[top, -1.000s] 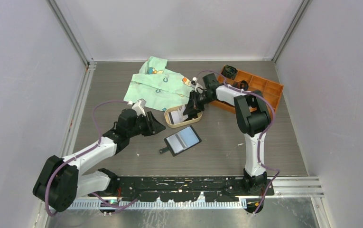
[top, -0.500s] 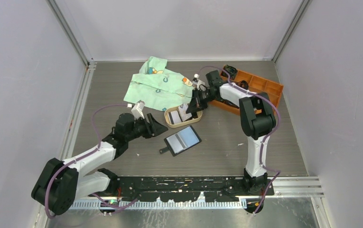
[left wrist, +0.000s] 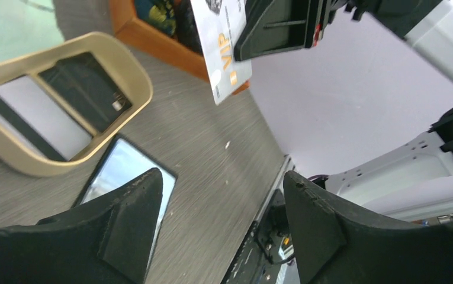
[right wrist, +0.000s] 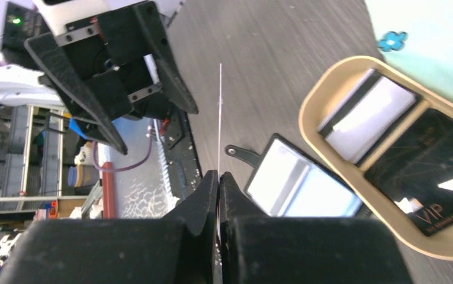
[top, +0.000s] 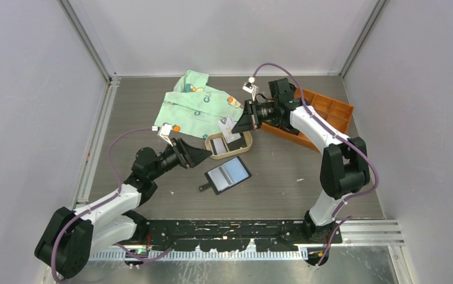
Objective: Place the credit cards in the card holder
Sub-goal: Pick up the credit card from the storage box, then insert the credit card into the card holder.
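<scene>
The right tool (right wrist: 218, 177) is pressed together on one edge of a whitish card (left wrist: 222, 50). The card hangs in the air over the far side of the tan tray (left wrist: 143, 83), and most of it sticks out past the fingertips. With so little of it gripped, the card could swivel or slide out during a quick swing or if a corner bumps something.

The card holder (top: 228, 174) lies open on the counter (top: 283, 189), just on the near side of the tray, with its grey pockets facing up. Nothing pins it. The left tool (top: 203, 156) sits just left of it with its fingers apart and holding nothing.

The likeliest failure is at insertion. The pocket mouths look flat and tight, so a card brought in steeply would probably catch on the lip and push the loose holder across the counter, or fold it shut. A shallow approach along the pocket, with the left tool steadying the holder, would reduce that risk. It would also bring both tools close together over a small target, so they could knock each other or the tray.

A light card (right wrist: 369, 115) and a black card (right wrist: 434, 165) lie flat inside the tray. Its wall could block a later pick-up.
</scene>
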Robot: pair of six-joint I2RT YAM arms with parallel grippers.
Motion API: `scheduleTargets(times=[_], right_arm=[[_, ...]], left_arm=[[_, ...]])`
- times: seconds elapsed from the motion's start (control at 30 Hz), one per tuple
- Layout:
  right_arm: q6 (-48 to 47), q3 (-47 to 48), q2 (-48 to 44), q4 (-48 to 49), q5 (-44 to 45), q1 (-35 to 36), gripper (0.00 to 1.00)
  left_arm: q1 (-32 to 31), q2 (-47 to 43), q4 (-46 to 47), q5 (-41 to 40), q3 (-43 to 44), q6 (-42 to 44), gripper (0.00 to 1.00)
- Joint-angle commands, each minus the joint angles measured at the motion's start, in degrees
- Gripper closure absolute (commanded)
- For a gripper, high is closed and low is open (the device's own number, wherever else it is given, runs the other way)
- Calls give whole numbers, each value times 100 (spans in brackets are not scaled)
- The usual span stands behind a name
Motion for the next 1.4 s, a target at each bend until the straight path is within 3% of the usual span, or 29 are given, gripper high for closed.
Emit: scheduleTargets(times=[0.0, 0.23, 0.63, 0.73, 0.87, 0.93, 1.03, 1.2, 1.37], right_arm=[[370, -275, -656, 838, -768, 4, 99], [1170, -763, -1422, 1907, -996, 83, 99], [1204, -870, -1702, 1994, -1093, 298, 99], [1184, -880, -1704, 1999, -1096, 375, 99], [1145, -887, -1715, 1970, -1077, 410, 99], [1017, -868, -1732, 1834, -1029, 414, 98], [422, -752, -1790, 1187, -891, 415, 79], [-1763, -269, -1909, -784, -463, 386, 51], [-3089, -550, -2073, -1300, -708, 365, 36]], left_arm=[[9, -113, 1384, 77, -58, -342, 25], [-108, 245, 2206, 47, 264, -607, 24], [-940, 1219, 2743, -234, 994, -585, 33], [-996, 1355, 2751, -224, 1111, -612, 48], [-1001, 1448, 2766, -135, 1175, -633, 96], [-1000, 1433, 2767, -137, 1131, -587, 100], [-1002, 1336, 2652, -118, 1014, -406, 100], [-1000, 971, 1842, 251, 821, 244, 100], [-1000, 684, 950, 928, 715, 885, 100]])
